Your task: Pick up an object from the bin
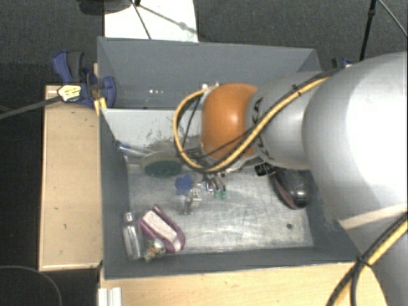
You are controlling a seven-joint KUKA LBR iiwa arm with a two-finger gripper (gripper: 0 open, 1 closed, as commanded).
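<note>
- Near the middle of the grey bin (pixel 115 190), below the orange wrist cover (pixel 223 120), the gripper (pixel 210 187) hung low over the floor. Whether it was spread or pressed together could not be told.
- Three small things lay closest to it: one blue piece (pixel 183 183) just to its left, one pale clear piece (pixel 190 201) just below that, and one green bit (pixel 221 194) just beside it on the right. Which of these it touched, if any, could not be told.
- One teal oval disc (pixel 162 167) lay further left, towards the back wall.
- One dark rounded thing with a reddish edge (pixel 292 190) lay on the right, partly under the arm.
- Three things sat together in the front left corner: one clear bottle (pixel 132 234), one pink and white packet with a purple edge (pixel 162 228), and one small mottled lump (pixel 152 252).
</note>
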